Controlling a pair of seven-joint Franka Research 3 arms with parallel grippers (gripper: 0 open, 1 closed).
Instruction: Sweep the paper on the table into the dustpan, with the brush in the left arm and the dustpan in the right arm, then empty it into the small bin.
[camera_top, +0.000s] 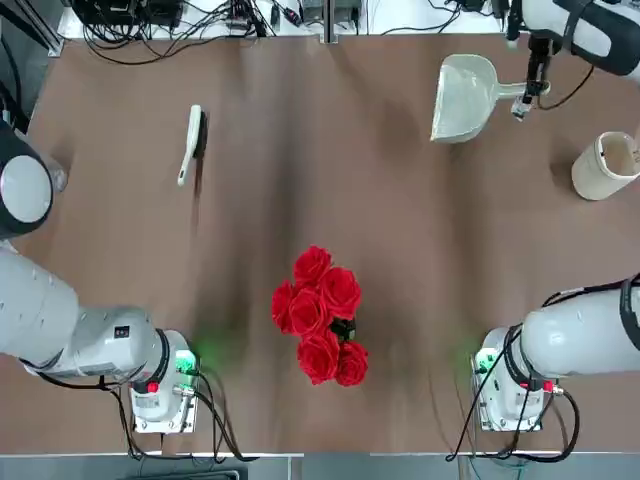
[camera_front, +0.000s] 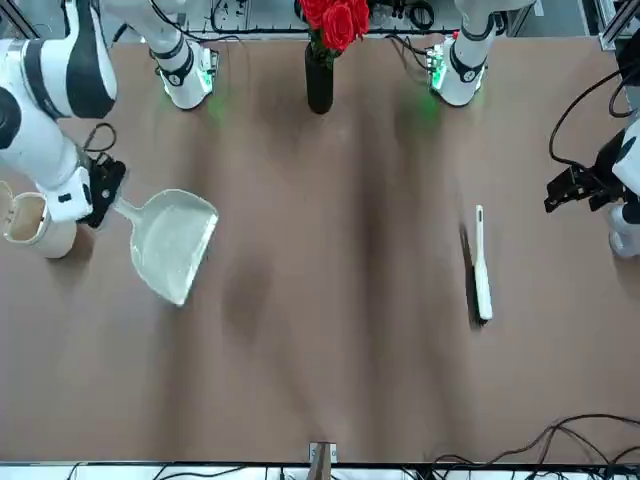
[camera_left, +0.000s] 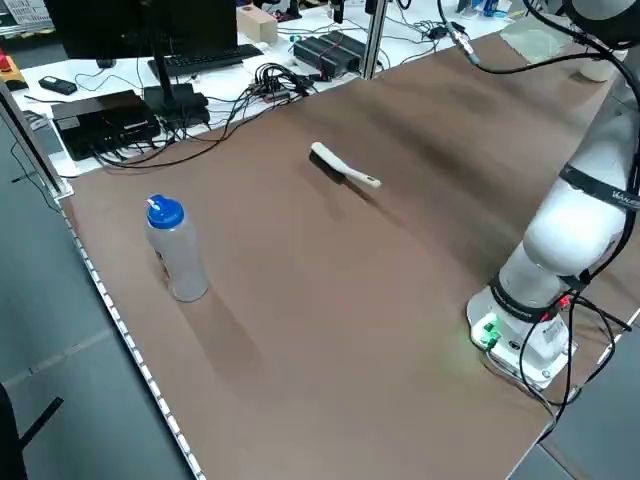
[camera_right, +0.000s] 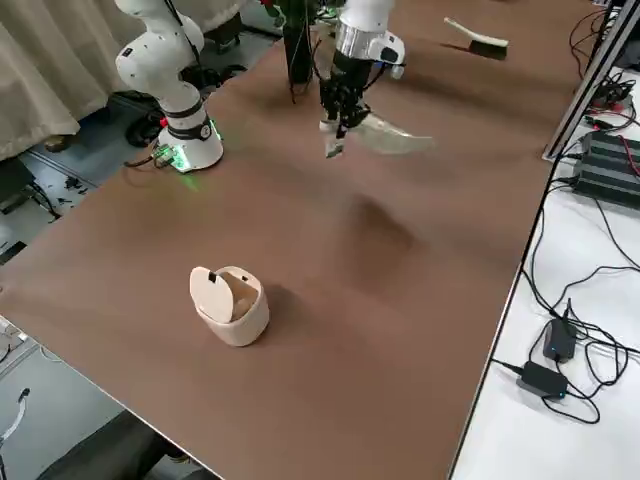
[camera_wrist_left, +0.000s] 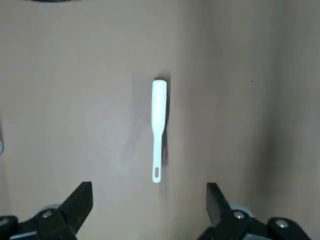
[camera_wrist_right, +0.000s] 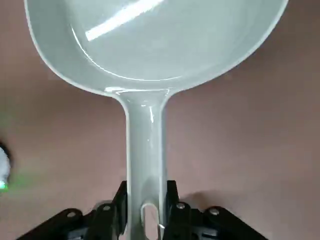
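The left gripper (camera_wrist_left: 150, 186) hangs wide apart and empty over the tabletop (camera_wrist_left: 65, 125), the brush (camera_wrist_left: 159, 107) lying below and just ahead of its fingertips. The step in hand looks to be setting down the dustpan: best to come down low and open before lifting; letting go too high could let it drop

Beyond, well apart to the robot's right, the right gripper (camera_wrist_right: 147, 184) is closed on the handle of the dustpan (camera_wrist_right: 145, 150), which it holds off the tabletop. That hold should stay level while the dustpan is lowered. Nearby, on the right gripper's outer side, stands the small bin (camera_top: 605, 165)

The left wrist view shows the brush's handle but hardly its bristles; the top view shows them dark along one side. The right side view gives the bin's raised lid (camera_right: 212, 295) clearly, and only the left side view shows a blue-capped bottle (camera_left: 178, 250). I cannot make out the paper in any view
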